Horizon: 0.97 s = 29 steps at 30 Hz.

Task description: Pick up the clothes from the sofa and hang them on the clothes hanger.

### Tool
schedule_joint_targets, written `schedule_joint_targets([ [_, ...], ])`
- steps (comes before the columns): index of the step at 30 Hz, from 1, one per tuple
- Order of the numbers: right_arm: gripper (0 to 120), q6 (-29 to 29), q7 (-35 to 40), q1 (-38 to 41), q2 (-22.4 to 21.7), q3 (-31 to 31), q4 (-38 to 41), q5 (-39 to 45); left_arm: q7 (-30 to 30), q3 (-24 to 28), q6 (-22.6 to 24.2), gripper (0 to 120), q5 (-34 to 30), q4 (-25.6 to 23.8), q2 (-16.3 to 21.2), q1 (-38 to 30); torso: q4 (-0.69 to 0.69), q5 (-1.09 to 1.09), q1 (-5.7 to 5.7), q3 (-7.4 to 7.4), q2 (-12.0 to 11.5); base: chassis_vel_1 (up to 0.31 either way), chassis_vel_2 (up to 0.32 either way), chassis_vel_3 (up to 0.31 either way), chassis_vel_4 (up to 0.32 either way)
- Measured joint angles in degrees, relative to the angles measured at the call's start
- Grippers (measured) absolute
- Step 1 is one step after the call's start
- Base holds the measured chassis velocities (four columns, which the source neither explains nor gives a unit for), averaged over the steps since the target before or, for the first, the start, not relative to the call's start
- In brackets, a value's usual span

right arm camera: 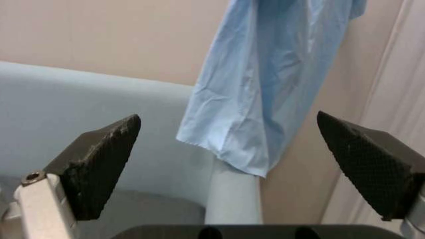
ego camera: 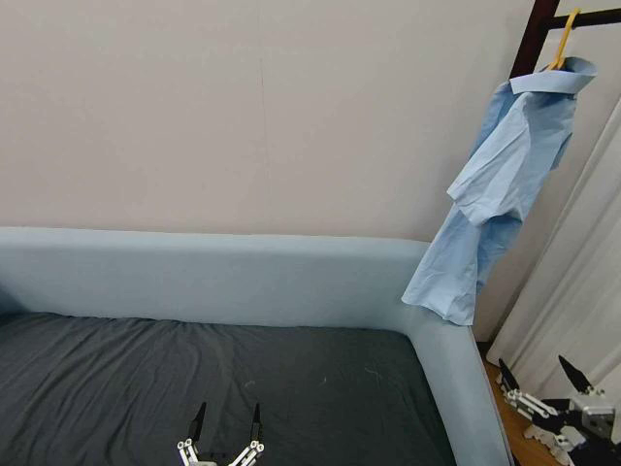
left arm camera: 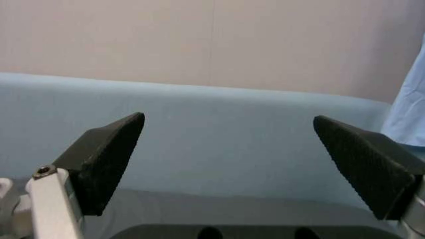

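Nearest, left tool (ego camera: 229,413): low over the dark seat cushion (ego camera: 126,374) of the sofa (ego camera: 58,262). Its fingers (left arm camera: 106,159) are spread wide with nothing between them, tips aimed at the backrest.
Right tool (ego camera: 534,367): off to the right of the left tool, past the sofa's end and out over the floor (ego camera: 497,390). Its fingers (right arm camera: 362,164) also stand wide apart and empty.
Seat cushion: charcoal fabric, lying flat under and ahead of the left tool.
End arm (ego camera: 451,374): pale blue, running between the two tools, closer to the right one.
Backrest (ego camera: 213,282): pale blue, straight ahead of the left tool, just past the cushion.
Shirt (ego camera: 500,184): light blue with short sleeves, hanging ahead of and well above the right tool. Its hem drops to the corner where the backrest meets the end arm. From where I stand I cannot tell whether the cloth touches the arm or hangs just above it.
Hanger (ego camera: 565,39): yellow, inside the shirt's collar, high above the right tool.
Rack (ego camera: 537,34): a dark crossbar that the hanger hangs from, up beyond the right tool.
Curtain (ego camera: 582,282): pale folds ahead of the right tool, behind and to the right of the shirt.
Wall (ego camera: 243,107): plain beige, farthest from both tools, rising behind the backrest.
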Motion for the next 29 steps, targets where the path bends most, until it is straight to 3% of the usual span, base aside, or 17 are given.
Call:
schedule_joint_targets([
  [15, 100, 5.8, -2.2, -2.9, 2.2, -1.8, 0.6, -3.6, -0.7, -1.4, -1.2, 100, 1.7, 0.2, -0.8, 0.4, -0.01, 0.01, 0.0, 0.0, 0.0, 0.0, 0.0, 0.0, 0.0],
  [29, 100, 6.7, -2.6, -2.7, 2.2, -2.6, 0.0, -3.5, -0.5, -1.6, -1.8, 100, 1.2, 0.1, -0.8, 0.6, -0.01, 0.02, 0.0, 0.0, 0.0, 0.0, 0.0, 0.0, 0.0],
])
